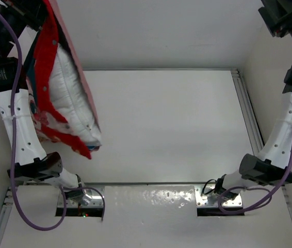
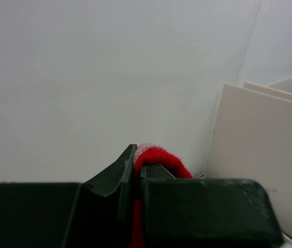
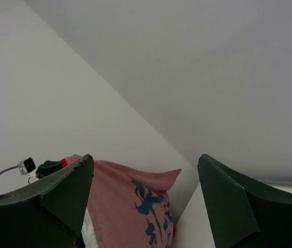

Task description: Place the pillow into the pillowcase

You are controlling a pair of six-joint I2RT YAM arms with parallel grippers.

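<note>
The left gripper [image 2: 137, 164] is seen shut tight on a fold of the red pillowcase [image 2: 159, 157], which is pinched between its jaws. From that single pinch the pillowcase is hung above the table [image 1: 177, 124]. The white pillow [image 1: 71, 98] is lodged inside the pillowcase, though much of it is left uncovered along the pillowcase's open side, and one corner is seen poking out at the pillowcase's lower edge. The right gripper [image 3: 143, 165] is held wide open with nothing between its fingers, well apart from the pillowcase and off to its right. The chief risk is judged to lie in that one small fold. The cloth could be dragged out of the jaws by the pillow's weight. The pillow could also be tipped out through the gaping side if the pillowcase is swung or tilted. A grasp by the right gripper could be closed on the pillow instead of the cloth, since the two lie against each other.
</note>
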